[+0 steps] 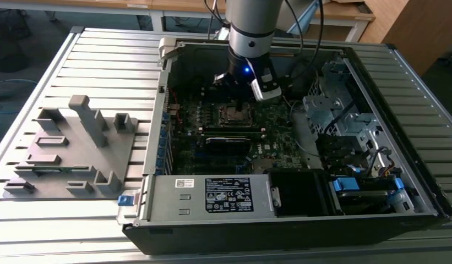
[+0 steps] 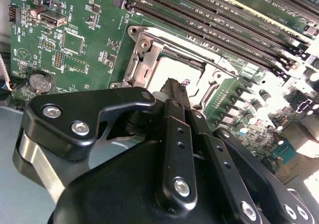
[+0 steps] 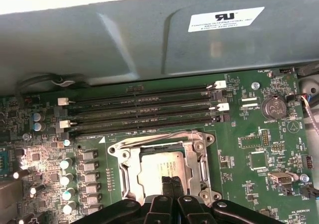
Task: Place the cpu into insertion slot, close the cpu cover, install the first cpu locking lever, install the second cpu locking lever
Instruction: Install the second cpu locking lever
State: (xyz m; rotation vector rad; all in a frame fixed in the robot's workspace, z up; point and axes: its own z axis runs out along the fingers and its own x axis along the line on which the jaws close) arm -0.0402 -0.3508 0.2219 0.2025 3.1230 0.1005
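Item 1, gripper (image 3: 168, 180): your fingers are pressed together, nothing between them, tips down over the cpu (image 3: 160, 170) in both wrist views.

Item 2, cpu: seated flat in the slot (image 3: 130, 179), silver top up; square, so no long axis, edges parallel to the socket rim.

Item 3, cover (image 3: 198, 160): lowered flat around the chip (frame edges run parallel to the memory slots (image 3: 142, 109)).

Item 4, motherboard (image 1: 277, 137): lying in the open case (image 1: 402, 165) on the slatted table (image 1: 101, 66); in the exterior view your arm (image 1: 251, 33) stands over the socket.

Item 5, grey fixture (image 1: 71, 148): at the exterior view's left, well apart.
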